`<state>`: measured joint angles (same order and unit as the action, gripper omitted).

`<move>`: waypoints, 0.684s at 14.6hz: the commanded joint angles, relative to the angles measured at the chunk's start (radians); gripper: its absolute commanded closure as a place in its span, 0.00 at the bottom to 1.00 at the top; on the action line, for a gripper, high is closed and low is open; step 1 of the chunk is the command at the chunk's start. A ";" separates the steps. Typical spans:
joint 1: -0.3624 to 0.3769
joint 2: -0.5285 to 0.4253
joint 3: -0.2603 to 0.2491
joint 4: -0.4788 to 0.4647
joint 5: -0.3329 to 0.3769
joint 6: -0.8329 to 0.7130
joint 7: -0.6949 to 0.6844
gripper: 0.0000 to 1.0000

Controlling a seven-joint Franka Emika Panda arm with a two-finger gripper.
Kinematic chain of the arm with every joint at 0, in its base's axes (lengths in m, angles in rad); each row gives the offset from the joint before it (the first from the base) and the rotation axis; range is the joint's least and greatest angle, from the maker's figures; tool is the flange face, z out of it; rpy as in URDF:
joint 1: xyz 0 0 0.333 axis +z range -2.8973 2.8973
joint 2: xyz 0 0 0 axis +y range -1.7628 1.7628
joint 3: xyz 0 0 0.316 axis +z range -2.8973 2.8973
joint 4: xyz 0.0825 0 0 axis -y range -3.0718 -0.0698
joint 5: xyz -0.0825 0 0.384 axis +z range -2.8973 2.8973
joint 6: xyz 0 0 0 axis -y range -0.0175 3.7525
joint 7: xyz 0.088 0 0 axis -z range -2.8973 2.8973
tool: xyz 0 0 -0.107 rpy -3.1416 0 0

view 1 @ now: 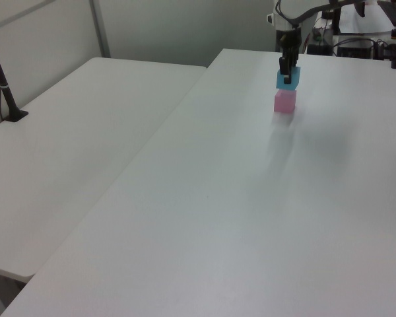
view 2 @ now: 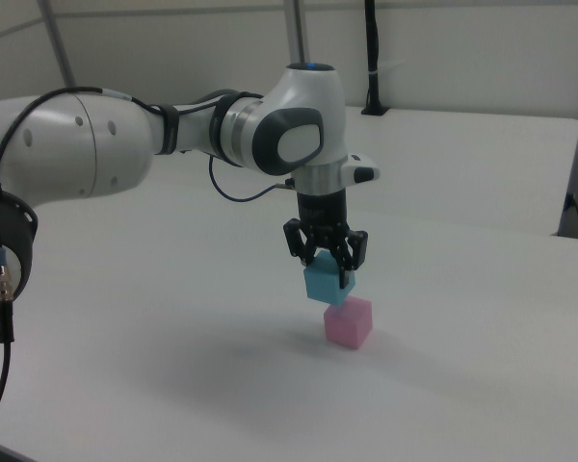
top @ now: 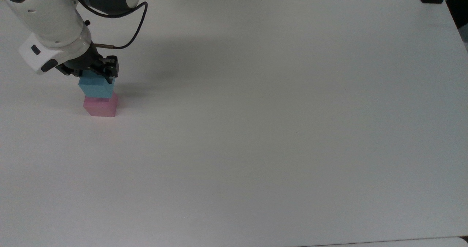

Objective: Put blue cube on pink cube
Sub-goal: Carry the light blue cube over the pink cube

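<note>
Placement step under way: robot jaws [view 2: 328, 272] grip the blue cube [view 2: 325, 283] just above the pink cube [view 2: 348, 321] on the white tabletop [top: 256, 130], apparently slightly offset, so next comes aligning, lowering and releasing.

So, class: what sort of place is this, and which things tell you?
Probably a robotics lab: a white robot arm works over bare white tables, its gripper holding a blue cube above a pink cube, with cables and equipment behind.
</note>
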<state>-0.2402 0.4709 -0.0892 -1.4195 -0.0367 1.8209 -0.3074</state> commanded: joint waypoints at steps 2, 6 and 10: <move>-0.002 0.014 -0.003 -0.012 0.023 0.080 0.010 0.83; -0.007 0.028 -0.003 -0.012 0.023 0.083 0.013 0.82; -0.014 0.031 -0.003 -0.012 0.021 0.084 0.011 0.77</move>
<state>-0.2504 0.5066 -0.0893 -1.4200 -0.0359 1.8813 -0.3039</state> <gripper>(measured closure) 0.401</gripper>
